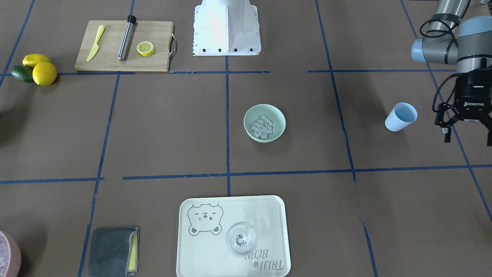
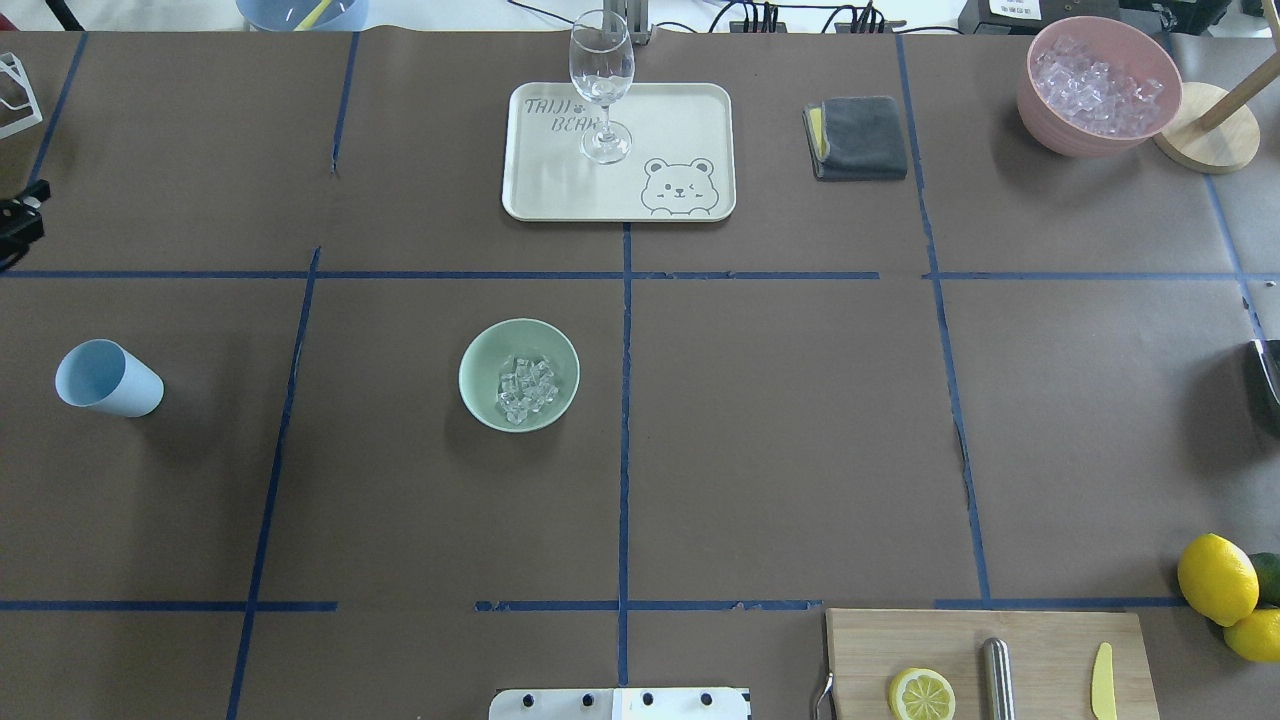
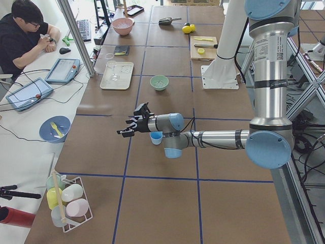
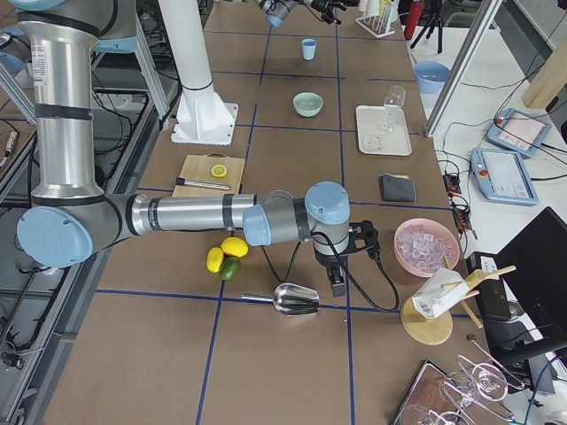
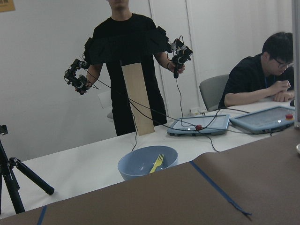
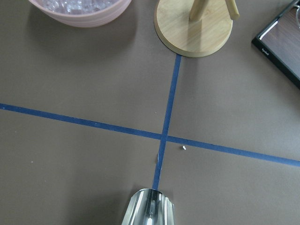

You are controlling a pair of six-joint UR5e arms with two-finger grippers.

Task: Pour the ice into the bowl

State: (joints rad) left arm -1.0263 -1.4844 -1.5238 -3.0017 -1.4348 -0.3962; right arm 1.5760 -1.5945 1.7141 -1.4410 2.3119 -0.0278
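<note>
Silver tubes (image 4: 186, 212), pale-blue joints (image 4: 330, 204), black claw (image 1: 468, 139)

Across the table's edge to two people

The brown table (image 5: 187, 199), crossed by a blue tape line (image 5: 219, 188), fills the lower part. Beyond it, on a white surface (image 5: 70, 168), a blue bowl (image 5: 140, 165) holds a yellow fork (image 5: 157, 162). Behind, a standing man (image 5: 126, 51) in black raises two cabled controllers, with a wooden plank (image 5: 138, 98) upright before him. A seated man (image 5: 260, 82) is at right, near two tablets (image 5: 199, 125).

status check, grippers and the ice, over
Left gripper open, empty, near pale blue plastic cup. Right gripper open, empty, near metal scoop. Clear ice cubes in round mint-green bowl. Nothing blocking the bowl.
</note>
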